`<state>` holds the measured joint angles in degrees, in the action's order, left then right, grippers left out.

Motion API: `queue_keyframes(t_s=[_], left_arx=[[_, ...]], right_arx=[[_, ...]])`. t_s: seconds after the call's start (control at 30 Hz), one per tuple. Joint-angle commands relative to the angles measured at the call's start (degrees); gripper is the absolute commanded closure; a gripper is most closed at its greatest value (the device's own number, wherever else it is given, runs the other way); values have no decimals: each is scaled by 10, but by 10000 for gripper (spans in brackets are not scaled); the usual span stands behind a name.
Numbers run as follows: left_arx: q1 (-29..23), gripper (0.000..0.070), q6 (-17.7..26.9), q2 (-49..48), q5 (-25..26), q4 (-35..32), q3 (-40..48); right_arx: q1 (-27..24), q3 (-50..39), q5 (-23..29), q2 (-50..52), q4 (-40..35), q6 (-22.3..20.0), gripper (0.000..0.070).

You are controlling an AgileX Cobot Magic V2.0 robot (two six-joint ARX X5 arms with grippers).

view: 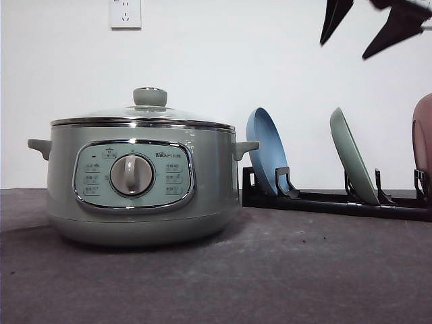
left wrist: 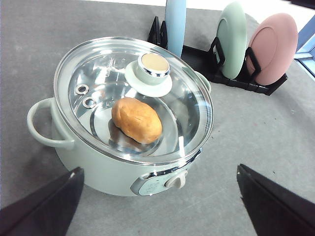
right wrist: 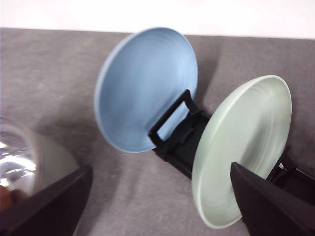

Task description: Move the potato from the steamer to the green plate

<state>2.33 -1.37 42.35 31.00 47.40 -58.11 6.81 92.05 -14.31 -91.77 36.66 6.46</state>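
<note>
While the glass lid (left wrist: 133,98) is shut on the steamer (left wrist: 98,167), the potato (left wrist: 136,119) is kept inside it, lying on the shiny floor of the pot, just beside the lid's knob (left wrist: 153,66). Its long side is seen to run slantwise across the pot. The left gripper (left wrist: 157,206) is held off to the near side of the steamer with its jaws spread wide and nothing between them, and the potato is seen right in front of it, so this arm is judged to be the nearer one. The lid will likely have to be lifted off before the potato can be reached. The right gripper (right wrist: 157,206) is also spread wide and bare, and it is held over the black rack (right wrist: 179,132). In that rack the green plate (right wrist: 241,147) is stood on its edge, between the blue plate (right wrist: 142,83) and the pink plate (left wrist: 273,46). Nothing is held on any of the plates.
</note>
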Motion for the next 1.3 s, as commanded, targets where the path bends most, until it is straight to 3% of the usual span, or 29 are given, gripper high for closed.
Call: queue_keyframes(t_s=[0.0, 0.47, 0.83, 1.07, 1.27], left_arx=[[1, 63, 7, 3, 3, -6, -13], [1, 63, 7, 3, 3, -7, -13], [1, 63, 7, 3, 3, -7, -13], [1, 64, 7, 3, 3, -6, -13], [1, 64, 7, 3, 3, -7, -13]], right_arx=[[0, 18, 8, -26, -7, 6, 141], [-3, 21, 26, -132, -62, 7, 190], [-4, 21, 39, -150, -80, 7, 553], [-11, 21, 37, -150, -80, 8, 686], [-15, 21, 21, -148, -80, 11, 688]])
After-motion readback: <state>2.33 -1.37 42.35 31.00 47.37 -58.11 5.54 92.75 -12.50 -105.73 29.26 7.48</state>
